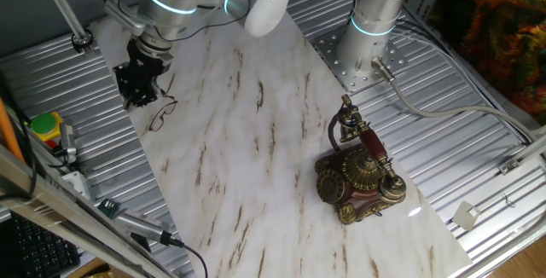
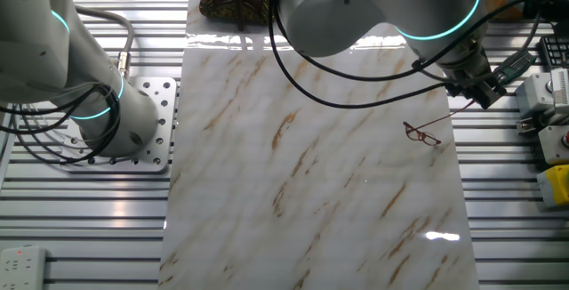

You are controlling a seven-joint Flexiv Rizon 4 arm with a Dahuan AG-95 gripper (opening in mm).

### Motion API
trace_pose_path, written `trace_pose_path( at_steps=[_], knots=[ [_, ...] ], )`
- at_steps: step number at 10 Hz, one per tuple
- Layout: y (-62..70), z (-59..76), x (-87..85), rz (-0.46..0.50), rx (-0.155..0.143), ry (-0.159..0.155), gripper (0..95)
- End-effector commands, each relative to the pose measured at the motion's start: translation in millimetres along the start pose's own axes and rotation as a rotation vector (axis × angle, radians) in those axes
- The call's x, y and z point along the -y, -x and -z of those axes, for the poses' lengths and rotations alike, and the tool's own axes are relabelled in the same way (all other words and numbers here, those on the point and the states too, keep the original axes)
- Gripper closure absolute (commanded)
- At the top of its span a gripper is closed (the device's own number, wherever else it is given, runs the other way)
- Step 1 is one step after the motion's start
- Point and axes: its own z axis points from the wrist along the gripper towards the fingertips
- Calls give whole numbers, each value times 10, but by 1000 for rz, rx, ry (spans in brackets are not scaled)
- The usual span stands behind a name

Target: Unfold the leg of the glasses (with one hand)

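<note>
The glasses point(image 1: 162, 113) hang near the table point(image 1: 256, 167) edge, the hand point(image 1: 136, 86) sits just above them, jaws nearly closed on one thin leg.

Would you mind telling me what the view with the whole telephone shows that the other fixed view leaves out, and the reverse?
Only the first fixed view shows the whole antique telephone, a yellow and green button box at the left edge, and a handheld tool near the bottom. Only the other fixed view shows a white power strip in the bottom left corner and just the telephone's base at the top. Both show the marble tabletop, the glasses held above it, and the gripper holding them.
</note>
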Motion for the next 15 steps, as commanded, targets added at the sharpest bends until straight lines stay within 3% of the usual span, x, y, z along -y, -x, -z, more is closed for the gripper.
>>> trace_pose_path(
  at_steps=[1, 5, 6, 13, 15],
  knots=[
    [5, -8, -8, -1, 5, 9, 950],
    [-1, -20, -3, 6, 15, 13, 950],
    [-1, -20, -3, 13, 15, 13, 760],
    [-1, -21, -2, 19, 11, 15, 760],
    [2, -96, 0, 3, -5, 21, 760]
  ],
)
